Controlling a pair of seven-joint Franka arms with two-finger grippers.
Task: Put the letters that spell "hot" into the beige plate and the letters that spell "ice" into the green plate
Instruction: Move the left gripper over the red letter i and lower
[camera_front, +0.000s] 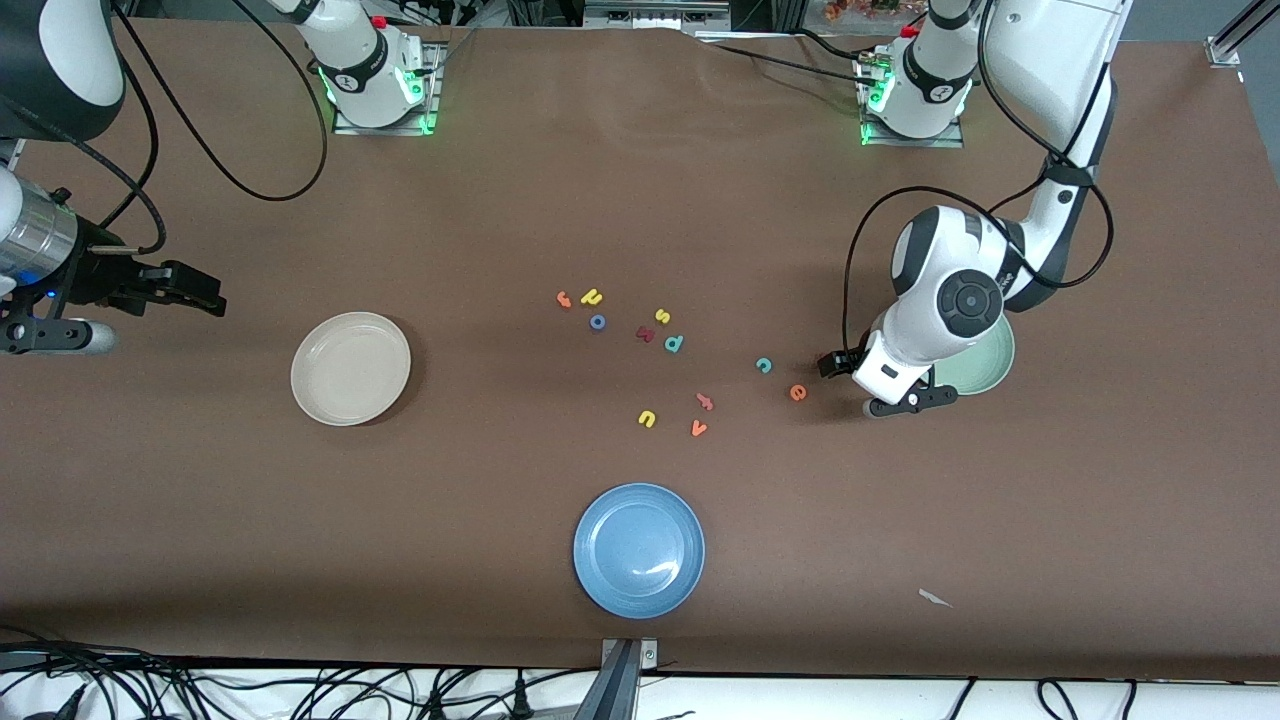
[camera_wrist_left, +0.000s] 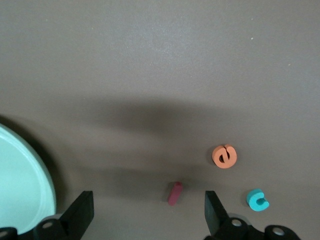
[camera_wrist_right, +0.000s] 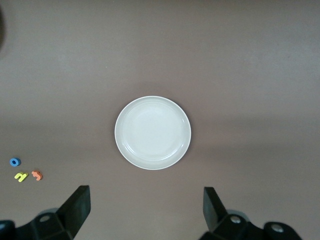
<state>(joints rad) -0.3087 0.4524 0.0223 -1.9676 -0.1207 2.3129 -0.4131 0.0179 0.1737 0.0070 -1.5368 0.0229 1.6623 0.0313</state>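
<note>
risk first: my left tool, fingers spread, hangs over the dark red i; orange e at its 2 o'clock could get nudged. green plate sits at 9. right tool, released, waits over the beige plate. no writing readable.

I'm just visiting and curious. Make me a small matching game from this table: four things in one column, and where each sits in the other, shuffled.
1. beige plate
2. green plate
3. blue plate
4. dark red i

A. nearest the front camera
B. between the left gripper's open fingers
C. partly under the left arm
D. toward the right arm's end

Pairs: 1-D, 2-C, 3-A, 4-B
</note>
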